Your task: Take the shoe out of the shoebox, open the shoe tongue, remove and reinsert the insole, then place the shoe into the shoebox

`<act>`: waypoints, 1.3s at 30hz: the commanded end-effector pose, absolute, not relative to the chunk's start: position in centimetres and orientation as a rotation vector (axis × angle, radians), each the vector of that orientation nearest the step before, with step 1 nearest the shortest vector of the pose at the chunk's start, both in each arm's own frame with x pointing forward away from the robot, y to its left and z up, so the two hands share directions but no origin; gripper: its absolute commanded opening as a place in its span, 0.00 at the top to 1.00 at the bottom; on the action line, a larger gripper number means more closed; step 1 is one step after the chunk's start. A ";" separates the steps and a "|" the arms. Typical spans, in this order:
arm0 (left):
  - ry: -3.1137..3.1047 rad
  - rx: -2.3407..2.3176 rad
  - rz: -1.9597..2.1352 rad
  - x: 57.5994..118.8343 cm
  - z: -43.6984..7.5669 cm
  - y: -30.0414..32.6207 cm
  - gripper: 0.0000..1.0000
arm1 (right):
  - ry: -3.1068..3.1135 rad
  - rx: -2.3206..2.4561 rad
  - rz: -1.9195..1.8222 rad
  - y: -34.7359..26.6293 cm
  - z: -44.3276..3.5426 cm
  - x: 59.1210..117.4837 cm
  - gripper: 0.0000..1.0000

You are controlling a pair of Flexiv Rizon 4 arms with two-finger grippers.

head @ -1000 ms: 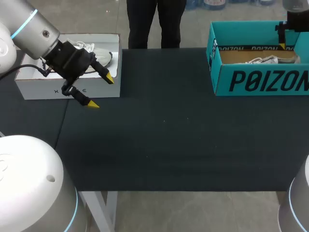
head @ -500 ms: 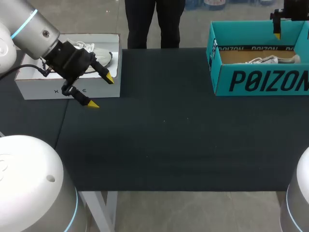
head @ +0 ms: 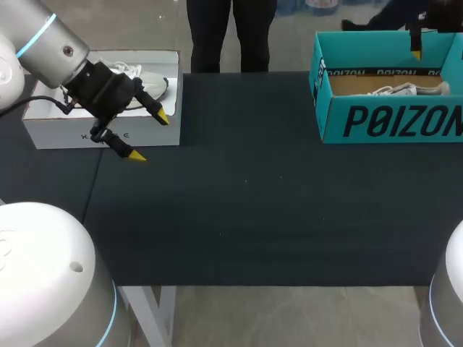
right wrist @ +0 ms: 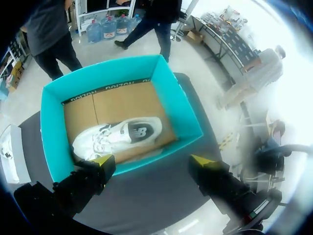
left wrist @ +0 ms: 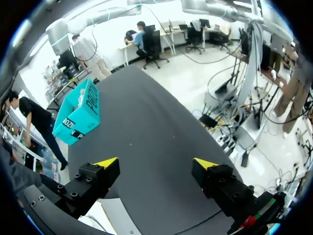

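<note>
White shoe (right wrist: 117, 137) lies in the teal shoebox (right wrist: 51, 142) — right gripper (right wrist: 152, 158) hangs above it, fingers spread, empty. Left gripper (head: 151, 136) also spread and empty, beside a white box (head: 43, 134).

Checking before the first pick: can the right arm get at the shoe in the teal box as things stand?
Probably yes. The right gripper hangs open above the lidless teal shoebox, and the white shoe lies uncovered on its floor, nothing over it.

White shoe (right wrist: 120, 136) lying on side inside open teal shoebox (right wrist: 176, 100), table's far right corner.
</note>
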State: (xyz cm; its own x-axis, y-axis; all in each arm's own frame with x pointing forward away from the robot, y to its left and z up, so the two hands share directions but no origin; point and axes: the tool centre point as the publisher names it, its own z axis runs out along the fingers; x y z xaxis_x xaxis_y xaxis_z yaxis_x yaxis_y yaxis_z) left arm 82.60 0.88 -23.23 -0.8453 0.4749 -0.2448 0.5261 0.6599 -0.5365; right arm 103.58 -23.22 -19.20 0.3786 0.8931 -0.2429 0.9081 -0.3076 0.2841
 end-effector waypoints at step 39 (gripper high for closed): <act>2.506 1.970 -0.395 92.3 -24.4 20.3 0.00 | 1.565 2.272 -0.054 -23.2 -19.2 103.5 0.00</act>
State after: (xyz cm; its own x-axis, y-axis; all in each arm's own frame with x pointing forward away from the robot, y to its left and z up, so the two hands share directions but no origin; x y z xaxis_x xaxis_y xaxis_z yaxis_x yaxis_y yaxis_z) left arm 92.28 20.26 -24.43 -0.2472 0.9640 -0.0975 0.9469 0.2190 -0.2356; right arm 103.58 -23.22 -19.20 0.3785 0.8931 -0.2430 0.9081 -0.3075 0.2843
